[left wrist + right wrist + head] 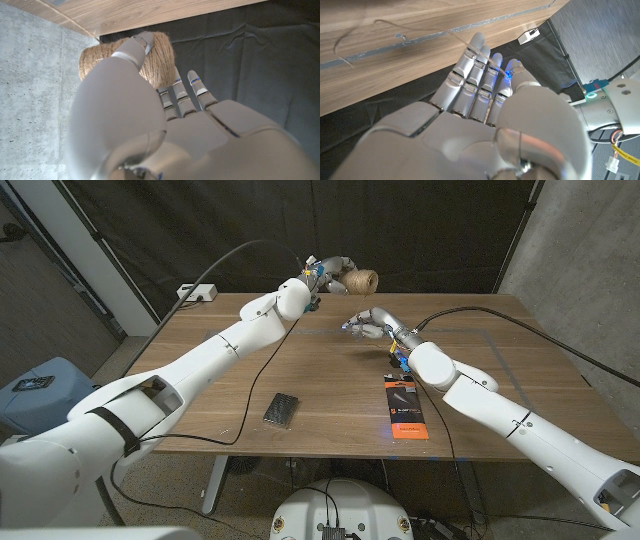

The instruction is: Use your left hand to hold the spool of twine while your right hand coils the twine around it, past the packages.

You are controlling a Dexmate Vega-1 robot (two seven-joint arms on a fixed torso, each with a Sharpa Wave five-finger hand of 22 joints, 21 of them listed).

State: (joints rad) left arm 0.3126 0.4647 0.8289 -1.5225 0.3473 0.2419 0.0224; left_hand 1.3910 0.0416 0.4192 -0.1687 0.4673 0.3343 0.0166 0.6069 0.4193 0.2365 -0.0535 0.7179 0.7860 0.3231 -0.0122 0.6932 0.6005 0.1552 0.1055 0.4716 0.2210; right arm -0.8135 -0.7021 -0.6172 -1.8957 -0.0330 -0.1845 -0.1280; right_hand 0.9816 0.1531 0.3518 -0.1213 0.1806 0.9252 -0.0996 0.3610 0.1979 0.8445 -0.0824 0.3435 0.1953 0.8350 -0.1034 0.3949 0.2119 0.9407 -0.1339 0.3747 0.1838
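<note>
The spool of twine (359, 280), a rough brown fibrous cylinder, sits above the wooden table's (330, 415) far edge, gripped by the left hand (330, 272). The right hand (366, 323), fingers extended together, pinches a thin twine strand (365, 26).

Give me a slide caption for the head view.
Left robot hand holds the twine spool at the table's far edge; right robot hand works the twine nearby.

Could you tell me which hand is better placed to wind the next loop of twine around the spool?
The right hand: it hovers over the table close to the spool and pinches the twine. The left hand grips the spool, raised past the table's far edge.
</note>
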